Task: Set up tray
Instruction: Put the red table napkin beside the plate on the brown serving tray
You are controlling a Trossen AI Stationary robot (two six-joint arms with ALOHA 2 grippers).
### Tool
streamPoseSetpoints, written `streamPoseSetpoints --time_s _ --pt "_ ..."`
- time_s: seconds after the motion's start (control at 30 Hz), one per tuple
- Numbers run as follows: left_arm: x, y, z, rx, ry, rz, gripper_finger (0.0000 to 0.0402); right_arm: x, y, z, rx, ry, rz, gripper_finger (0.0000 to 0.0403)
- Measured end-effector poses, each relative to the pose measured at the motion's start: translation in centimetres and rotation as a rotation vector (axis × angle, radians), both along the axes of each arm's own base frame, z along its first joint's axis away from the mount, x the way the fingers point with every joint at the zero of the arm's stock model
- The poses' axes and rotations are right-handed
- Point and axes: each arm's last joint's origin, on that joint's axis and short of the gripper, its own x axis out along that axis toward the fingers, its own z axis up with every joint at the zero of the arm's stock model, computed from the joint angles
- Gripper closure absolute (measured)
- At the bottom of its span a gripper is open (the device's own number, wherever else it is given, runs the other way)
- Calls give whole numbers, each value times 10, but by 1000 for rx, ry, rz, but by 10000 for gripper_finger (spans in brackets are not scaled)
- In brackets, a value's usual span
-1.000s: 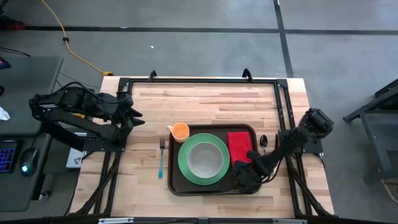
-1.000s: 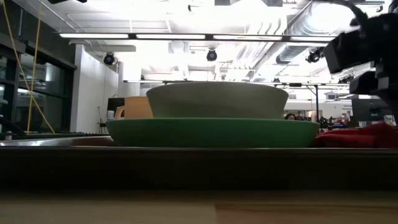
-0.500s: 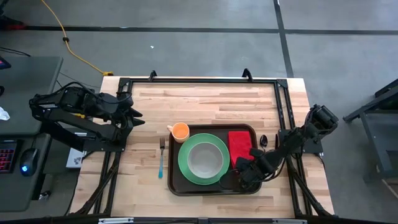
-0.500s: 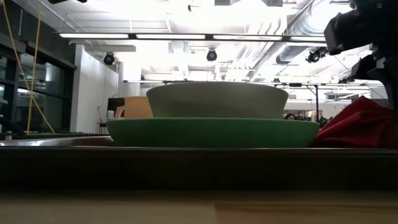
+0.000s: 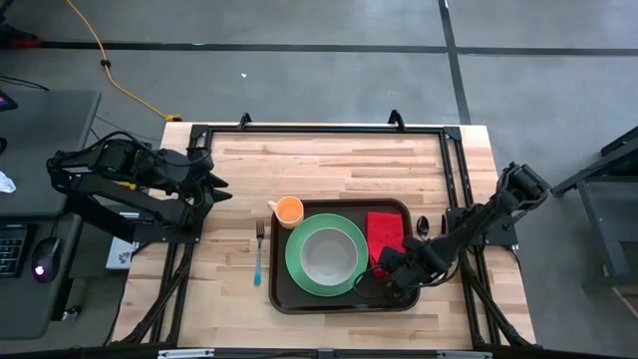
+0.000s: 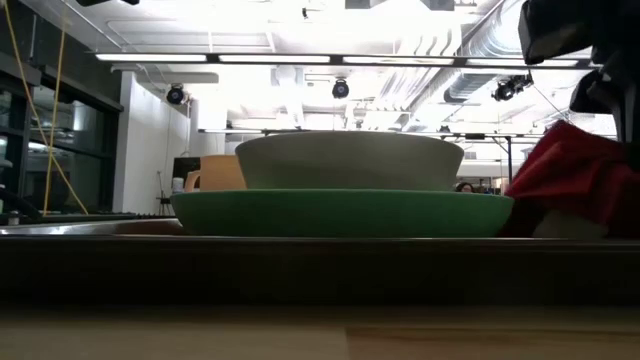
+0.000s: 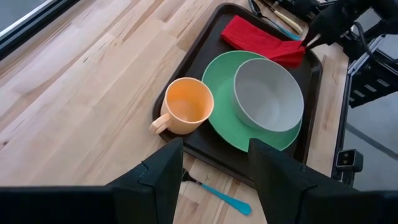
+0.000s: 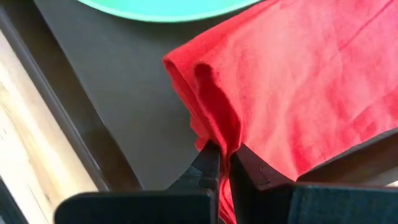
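Grey concrete floor surrounds a light wooden table [image 5: 339, 170] with a black frame. Brown tray [image 5: 284, 299] sits toward the table's 6 o'clock edge, slightly right of centre. On it: green plate [image 5: 296, 267] with a grey bowl [image 5: 329, 254] inside, and a red napkin [image 5: 384, 229] at the tray's 3 o'clock side. Orange mug [image 5: 288, 210] at the tray's 10 o'clock corner, just touching the rim. Blue-handled fork [image 5: 258, 254] lies on the wood at the tray's 9 o'clock, just beside it. Spoon [image 5: 423, 228] on the wood at the tray's 3 o'clock.

Right gripper [image 5: 383, 263] is over the tray at the napkin's 6 o'clock end; high view shows only the dark arm over cloth. Right wrist view shows the grip: fingers [image 8: 210, 163] pinched together on a raised fold of napkin [image 8: 298, 81], bare tray floor [image 8: 118, 106] beneath. Low view adds that the napkin [image 6: 575, 175] is lifted into a peak above the tray rim [image 6: 300, 262], next to the plate [image 6: 340, 212] and bowl [image 6: 350, 160].

Left gripper [image 5: 214, 184] waits well off at the table's 9 o'clock edge, holding nothing. Left wrist view shows its fingers [image 7: 158, 177] apart, and looks across at the mug [image 7: 185, 106], the plate [image 7: 224, 121] and the far gripper nipping the napkin [image 7: 261, 40].
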Motion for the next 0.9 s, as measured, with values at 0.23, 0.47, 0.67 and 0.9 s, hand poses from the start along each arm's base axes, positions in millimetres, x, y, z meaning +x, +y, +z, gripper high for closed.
streamPoseSetpoints --time_s 0.23,0.47,0.67,0.9 --pt "-1 0 -1 2 14 0 190 -1 -1 1 -3 2 4 402" --pt "-1 0 -1 2 15 0 190 -2 -1 1 -13 7 30 388" --pt "-1 0 -1 2 16 0 190 -2 -1 1 -24 14 54 350" --pt "-1 0 -1 3 21 0 190 -5 -4 0 -48 50 54 303"
